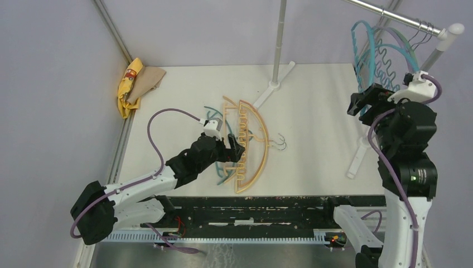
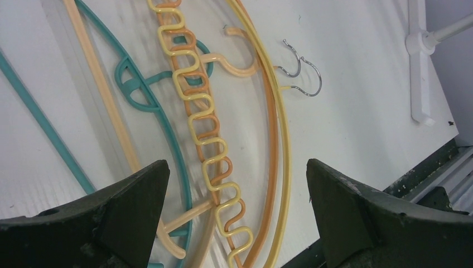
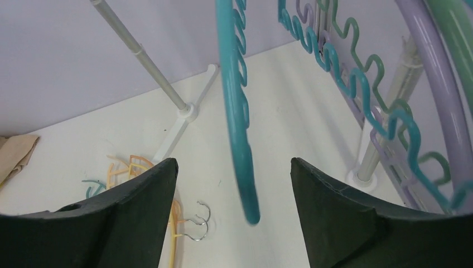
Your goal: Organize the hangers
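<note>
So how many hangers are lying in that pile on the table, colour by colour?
teal hanger: 1
peach hanger: 1
orange hanger: 1
yellow hanger: 1
Total: 4, as far as the overlap lets me tell.

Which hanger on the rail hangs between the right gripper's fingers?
The teal hanger, its smooth arm dangling untouched between the fingers of the open right gripper. The lilac hanger and the green hanger hang farther right, outside the gap.
</note>
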You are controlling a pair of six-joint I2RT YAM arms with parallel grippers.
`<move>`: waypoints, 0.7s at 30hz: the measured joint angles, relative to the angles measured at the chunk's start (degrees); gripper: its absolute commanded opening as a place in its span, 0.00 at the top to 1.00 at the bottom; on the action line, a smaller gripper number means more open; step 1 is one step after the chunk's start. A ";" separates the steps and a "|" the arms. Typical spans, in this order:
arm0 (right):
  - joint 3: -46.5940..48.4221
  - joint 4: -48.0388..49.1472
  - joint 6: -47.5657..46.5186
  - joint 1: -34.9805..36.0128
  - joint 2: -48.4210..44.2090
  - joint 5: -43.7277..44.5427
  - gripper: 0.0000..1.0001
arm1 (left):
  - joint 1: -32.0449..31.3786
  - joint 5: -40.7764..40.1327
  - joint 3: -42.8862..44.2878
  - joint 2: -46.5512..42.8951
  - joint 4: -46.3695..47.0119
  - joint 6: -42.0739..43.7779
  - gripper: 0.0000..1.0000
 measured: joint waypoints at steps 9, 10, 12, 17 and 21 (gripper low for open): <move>-3.04 -0.92 -4.04 0.00 -9.55 -5.22 0.25 | 0.00 0.31 0.26 7.67 3.37 0.00 0.01; -3.43 -1.14 -4.35 0.00 -10.29 -6.91 0.29 | -0.09 0.35 0.55 8.46 3.43 0.00 0.01; -3.21 -1.33 -5.03 0.00 -10.60 -10.75 0.34 | -1.07 -0.09 1.84 10.47 3.39 0.17 0.01; -3.54 -0.76 -5.01 0.00 -8.70 -23.76 0.36 | -6.91 -1.97 7.85 15.19 2.99 2.19 0.06; -6.56 -0.50 -4.90 0.00 -7.80 -29.99 0.36 | -10.45 -2.95 12.00 19.21 3.23 4.04 0.13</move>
